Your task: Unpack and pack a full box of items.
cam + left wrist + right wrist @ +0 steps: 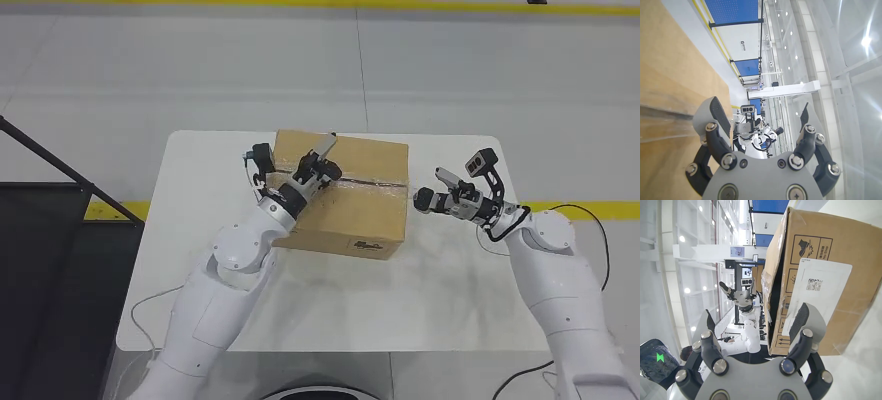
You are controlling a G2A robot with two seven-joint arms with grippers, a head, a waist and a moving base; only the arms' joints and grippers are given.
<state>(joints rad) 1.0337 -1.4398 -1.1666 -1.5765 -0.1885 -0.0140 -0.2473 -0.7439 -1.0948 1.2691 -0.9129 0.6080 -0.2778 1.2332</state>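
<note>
Open left hand hangs over the box, open right hand beside it; pulling tape might rip cardboard.

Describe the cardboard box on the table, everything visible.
The cardboard box is brown and rectangular, top flaps closed with clear tape along the middle seam. A white label with a code and printed handling symbols mark the end facing the open right gripper, which is apart from it. It sits flat on the white table. The open left gripper hovers over the seam; contact unclear.
</note>
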